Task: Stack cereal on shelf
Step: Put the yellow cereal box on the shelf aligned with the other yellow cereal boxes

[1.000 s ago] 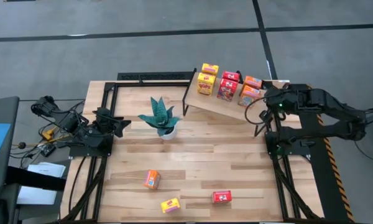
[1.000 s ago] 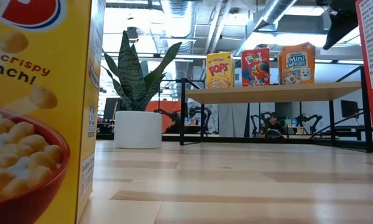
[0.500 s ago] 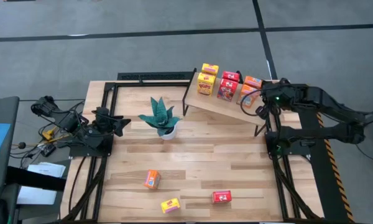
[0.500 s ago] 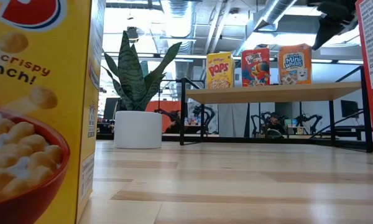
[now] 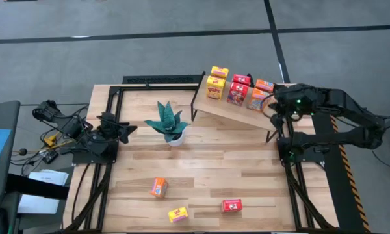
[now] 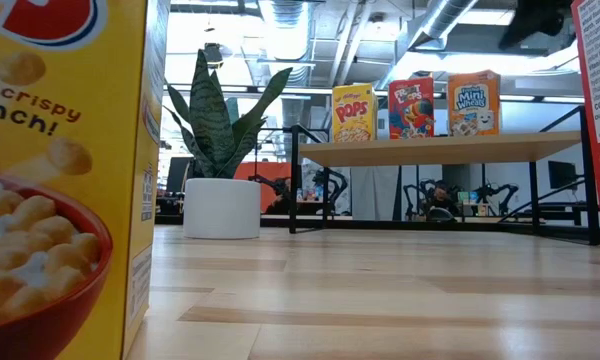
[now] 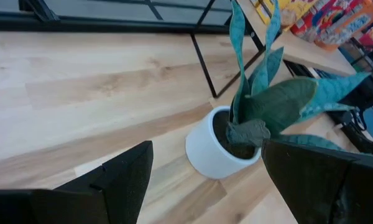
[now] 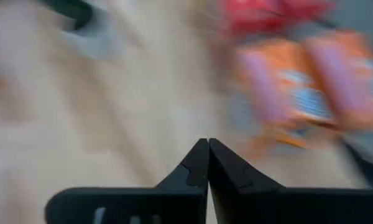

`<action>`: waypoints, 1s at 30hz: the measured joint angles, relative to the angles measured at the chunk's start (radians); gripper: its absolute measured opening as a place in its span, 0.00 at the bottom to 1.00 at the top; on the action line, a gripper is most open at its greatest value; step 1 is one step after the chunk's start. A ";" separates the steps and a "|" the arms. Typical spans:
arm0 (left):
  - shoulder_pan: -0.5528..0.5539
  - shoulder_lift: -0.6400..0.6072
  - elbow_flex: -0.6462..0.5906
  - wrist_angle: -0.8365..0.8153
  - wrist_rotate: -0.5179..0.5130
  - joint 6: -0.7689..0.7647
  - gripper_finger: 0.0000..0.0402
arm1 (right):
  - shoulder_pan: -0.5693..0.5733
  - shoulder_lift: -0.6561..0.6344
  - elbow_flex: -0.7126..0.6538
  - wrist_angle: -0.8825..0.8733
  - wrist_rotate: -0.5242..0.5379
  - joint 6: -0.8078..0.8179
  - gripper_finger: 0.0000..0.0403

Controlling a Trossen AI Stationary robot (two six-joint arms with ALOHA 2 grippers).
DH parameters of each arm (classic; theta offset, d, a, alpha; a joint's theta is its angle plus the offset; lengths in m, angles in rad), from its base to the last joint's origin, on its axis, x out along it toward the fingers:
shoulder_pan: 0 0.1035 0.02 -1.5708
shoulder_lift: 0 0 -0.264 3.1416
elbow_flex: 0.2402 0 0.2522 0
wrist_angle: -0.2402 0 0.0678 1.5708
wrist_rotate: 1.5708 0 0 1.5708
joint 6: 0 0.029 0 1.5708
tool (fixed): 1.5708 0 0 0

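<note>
Right gripper (image 8: 207,144), closed and empty, hovers beside shelf (image 5: 237,108) holding six upright boxes (image 5: 236,90); three lie on tabletop (image 5: 208,162).

Right arm reaches in from the table's right edge, elbow bent, wrist turned toward the shelf. Right gripper (image 8: 208,144), seen from its wrist camera, has both fingertips pressed together with nothing between them. Left arm waits folded at the table's left edge. Left gripper (image 7: 205,180) has its two dark fingers spread wide apart, holding nothing.
</note>
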 joint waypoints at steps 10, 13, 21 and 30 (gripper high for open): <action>0.000 0.000 0.000 0.000 0.039 0.022 0.73 | 0.341 0.129 0.009 0.205 -0.357 0.197 0.40; 0.000 0.000 0.000 0.000 0.040 0.036 0.73 | 0.468 0.202 0.009 0.263 -0.339 0.233 0.53; 0.000 0.000 0.000 0.000 0.045 0.046 0.73 | 0.678 0.429 0.035 0.275 -0.312 0.301 0.64; 0.000 0.015 0.002 0.261 0.350 0.251 0.73 | 0.709 0.662 0.243 0.241 -0.237 0.095 0.58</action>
